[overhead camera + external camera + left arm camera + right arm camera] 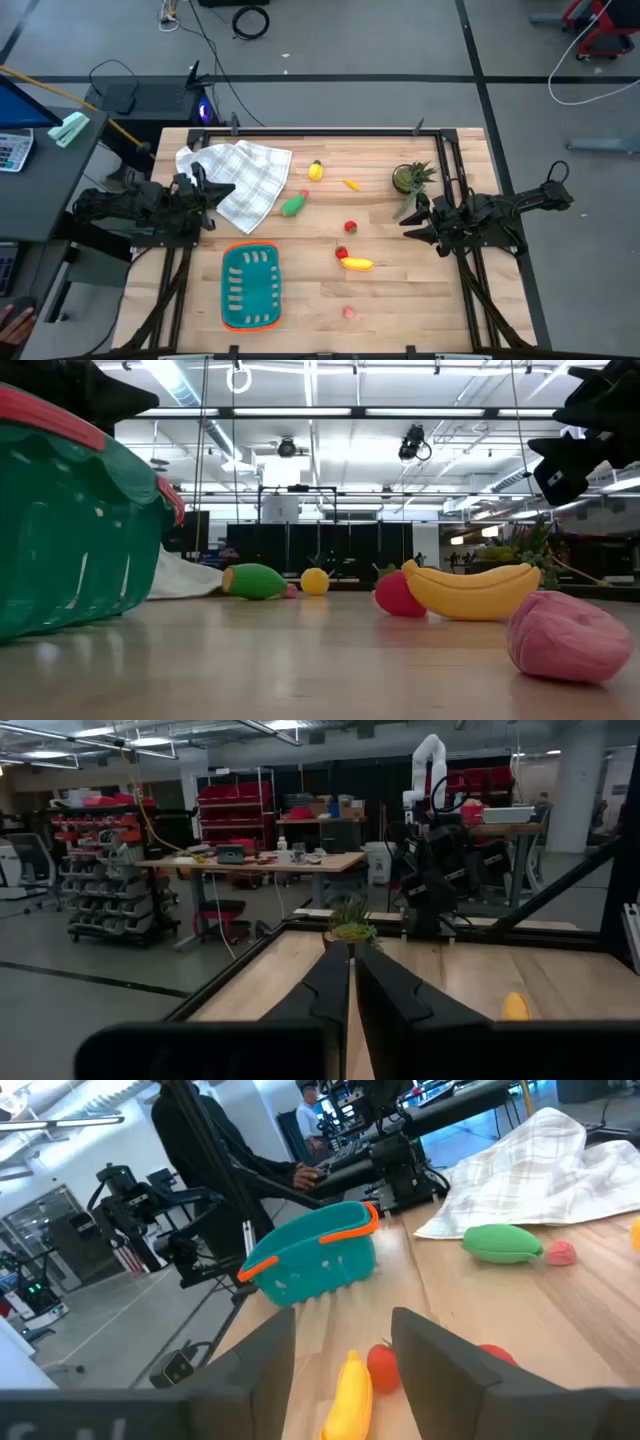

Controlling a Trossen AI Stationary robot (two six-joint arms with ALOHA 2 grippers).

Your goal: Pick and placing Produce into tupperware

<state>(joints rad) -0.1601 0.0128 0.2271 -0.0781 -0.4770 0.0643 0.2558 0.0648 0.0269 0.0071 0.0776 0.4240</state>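
The pale wooden counter (420, 300) is carrying the shallow teal plastic tupperware with an orange rim (250, 287), standing empty at the front left. The yellow toy banana (357, 264) is lying near the centre, its long axis running left to right, closer to the right arm. The right pincer (410, 229) is hovering partly open and empty, facing it. The left pincer (228, 189) is waiting closed over the checked cloth (245, 180).

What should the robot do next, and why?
Probably lower the right gripper onto the banana. The gripper is open, the banana lies just ahead between its fingers, and the tupperware looks empty. The left gripper waits shut over the cloth.
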